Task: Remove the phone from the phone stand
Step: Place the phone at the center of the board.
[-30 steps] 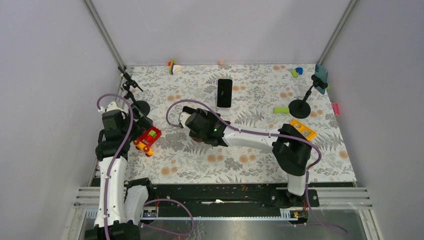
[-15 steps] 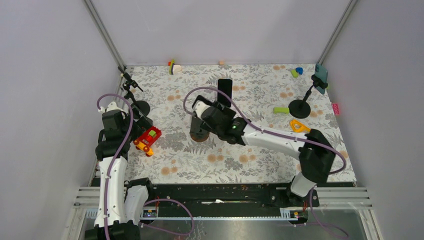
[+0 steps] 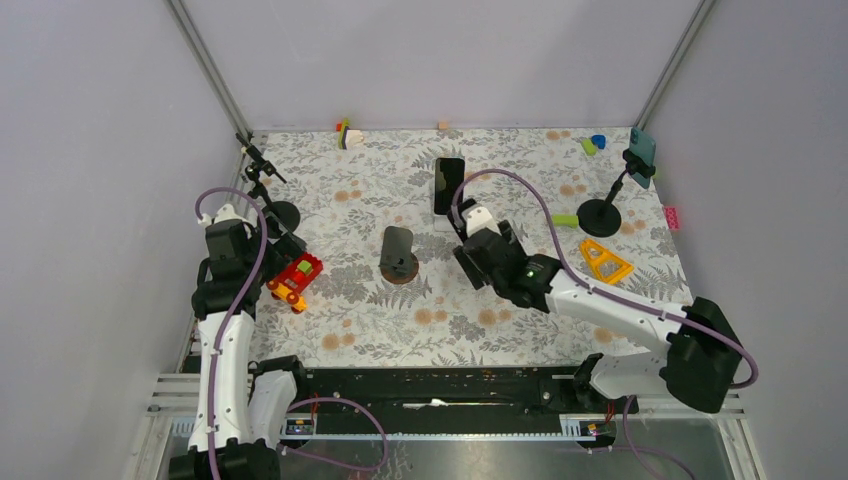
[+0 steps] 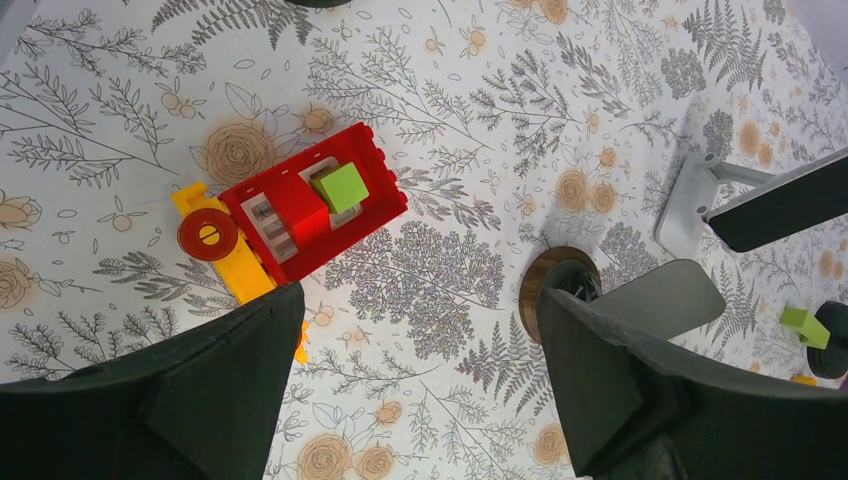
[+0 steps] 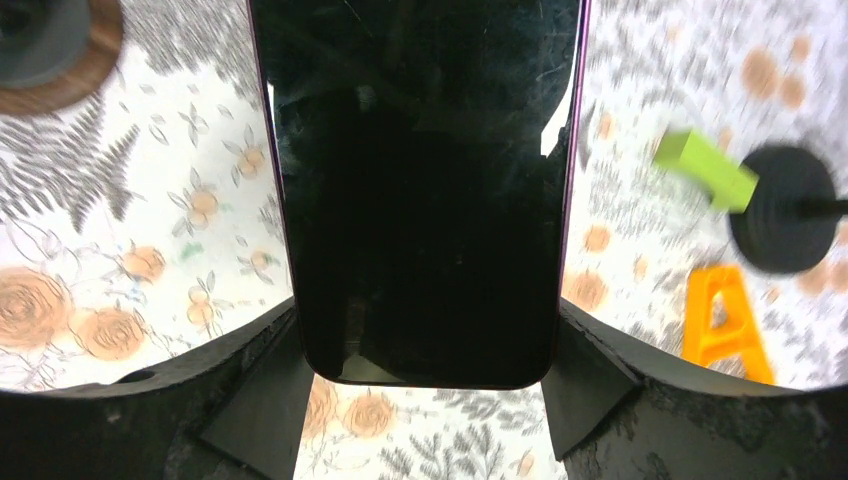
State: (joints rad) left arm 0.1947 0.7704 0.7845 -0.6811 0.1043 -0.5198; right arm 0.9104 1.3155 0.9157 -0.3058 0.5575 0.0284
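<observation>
A black phone [image 3: 449, 186] leans on a white stand [image 4: 688, 196] at the back middle of the table. In the right wrist view another phone's dark screen [image 5: 420, 190] fills the centre. My right gripper [image 3: 467, 235] carries this other phone above the table, in front and to the right of the one on the white stand in the top view. In the right wrist view the gripper [image 5: 425, 310] is closed on the phone it carries, one finger on each side of the phone's bottom edge, holding it by its sides. My left gripper [image 4: 420, 300] is open and empty above the table by a red and yellow toy car [image 4: 290, 210].
A grey plate stand on a round wooden base [image 3: 398, 255] stands left of my right gripper. A teal phone on a black stand [image 3: 640, 155] is at the back right. An orange triangle [image 3: 603, 260] and a green block [image 3: 562, 220] lie to the right.
My right arm has swung right from over the grey stand with the wooden base, and its gripper now carries another phone past the black phone on the white stand. The phone on the white stand and my left arm have not moved.
</observation>
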